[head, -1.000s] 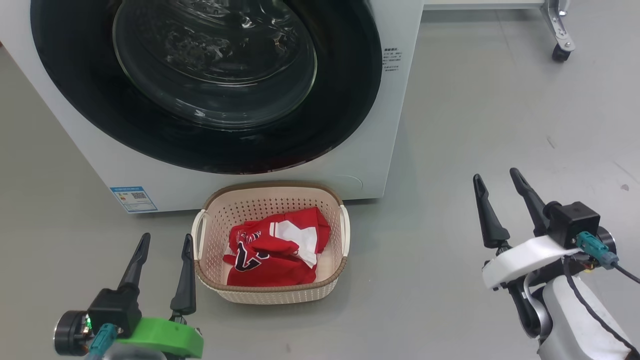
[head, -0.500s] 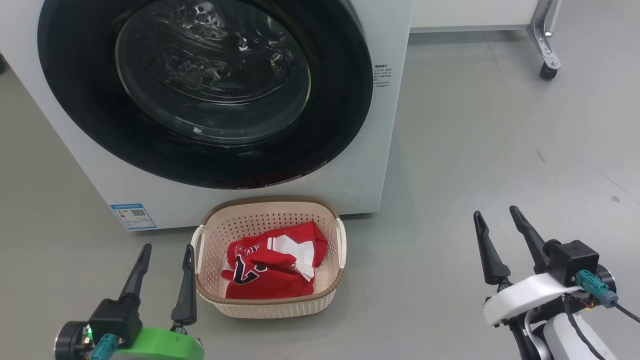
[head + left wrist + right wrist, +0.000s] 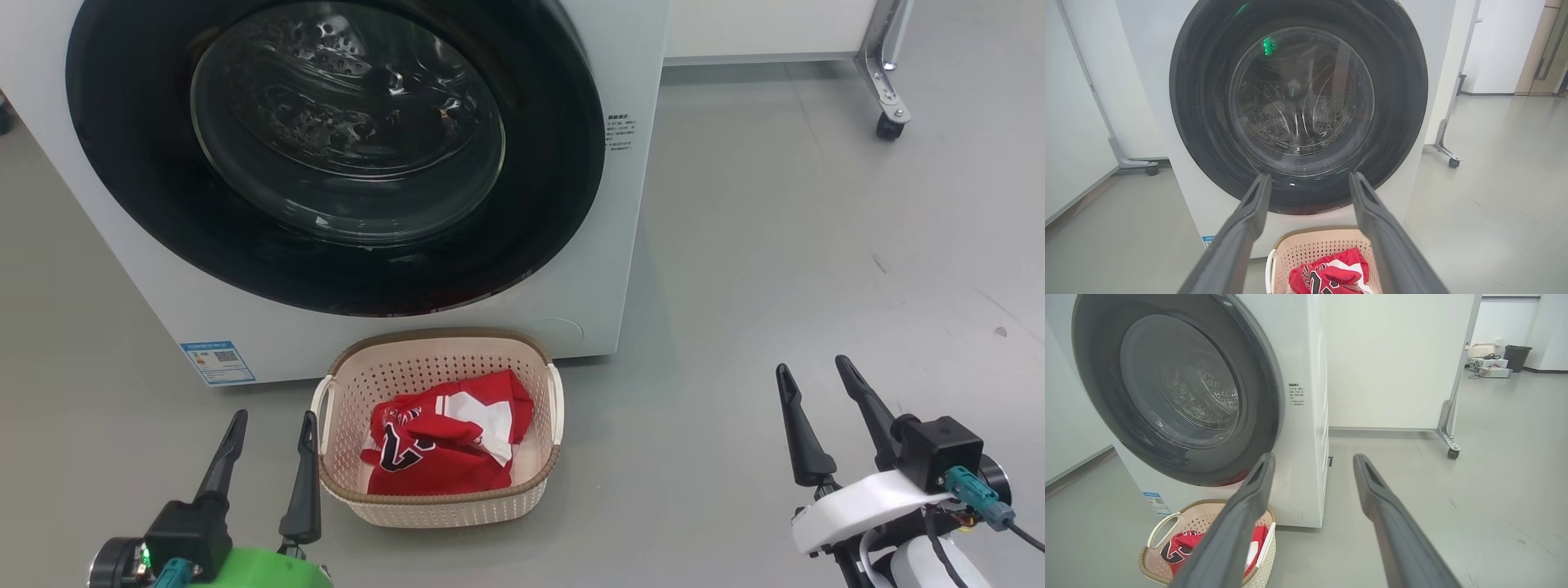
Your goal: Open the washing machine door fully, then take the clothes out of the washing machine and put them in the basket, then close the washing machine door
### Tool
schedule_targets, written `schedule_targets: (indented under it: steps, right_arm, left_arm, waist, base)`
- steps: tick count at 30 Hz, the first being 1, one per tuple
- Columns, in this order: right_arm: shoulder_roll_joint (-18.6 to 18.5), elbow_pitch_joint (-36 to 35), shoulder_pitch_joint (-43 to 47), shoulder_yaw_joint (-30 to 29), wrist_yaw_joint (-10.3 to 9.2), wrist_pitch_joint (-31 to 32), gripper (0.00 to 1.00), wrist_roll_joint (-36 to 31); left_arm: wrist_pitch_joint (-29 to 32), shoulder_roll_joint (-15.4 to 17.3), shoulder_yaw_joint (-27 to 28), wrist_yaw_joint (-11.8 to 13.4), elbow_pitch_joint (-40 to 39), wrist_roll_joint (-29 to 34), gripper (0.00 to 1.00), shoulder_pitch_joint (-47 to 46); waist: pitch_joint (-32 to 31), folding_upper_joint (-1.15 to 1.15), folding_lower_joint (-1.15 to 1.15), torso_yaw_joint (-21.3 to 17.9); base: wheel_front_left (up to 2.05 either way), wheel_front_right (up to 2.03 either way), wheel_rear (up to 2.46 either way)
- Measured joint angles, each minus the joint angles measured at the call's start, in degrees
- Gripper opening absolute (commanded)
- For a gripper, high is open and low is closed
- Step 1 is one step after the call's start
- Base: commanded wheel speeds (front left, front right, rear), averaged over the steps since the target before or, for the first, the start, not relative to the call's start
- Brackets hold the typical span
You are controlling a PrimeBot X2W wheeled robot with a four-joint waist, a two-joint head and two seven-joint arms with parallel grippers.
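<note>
Head view gives you the washing machine door lying flat against the front of the washing machine. Its glossy black ring frames the bulging glass window, and you can make out the perforated steel drum behind the glass. A small blue label sits at the machine's lower left corner, and a block of small print sits on the white panel to the right of the door.

Just in front of the machine, on the grey floor, stands the basket, its back rim close to the machine's base. The clothes lie crumpled inside it: a red jersey with white panels and dark lettering, all within the rim.

Your left gripper is just beside the basket's left handle, apart from it, with fingers spread and nothing between them. Your right gripper is well to the right of the basket over bare floor, also spread wide and empty.

From the left wrist you look straight at the door between the parted fingers, with the basket and clothes at the bottom edge. From the right wrist you see the door at an angle, and the basket is partly behind one finger.

Farther off, a white panel on a metal leg with a caster stands behind the machine to the right.
</note>
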Motion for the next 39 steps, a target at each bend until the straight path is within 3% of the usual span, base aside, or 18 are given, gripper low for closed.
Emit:
schedule_targets:
  steps: [36,37,39]
  right_arm:
    - [-0.87,-5.27,2.79,-0.23,-1.43,0.59,1.0,-0.41]
    - [-0.87,-5.34,2.8,-0.23,-1.43,0.59,0.0,-0.41]
    - [-0.58,-4.74,2.88,-0.12,-1.41,0.58,0.0,-0.41]
  left_arm:
    - [0.51,0.24,0.0,0.76,-2.38,0.49,1.0,0.58]
    - [0.51,0.24,0.0,0.78,-2.4,0.63,0.0,0.58]
    - [0.51,0.04,-0.13,0.79,-1.62,0.58,0.0,0.65]
  waist:
    - [1.62,0.0,0.0,-0.4]
    - [1.64,0.0,0.0,-0.39]
    - [1.65,0.0,0.0,-0.39]
  base:
    - [0.0,0.0,0.0]
    - [0.0,0.0,0.0]
    - [0.0,0.0,0.0]
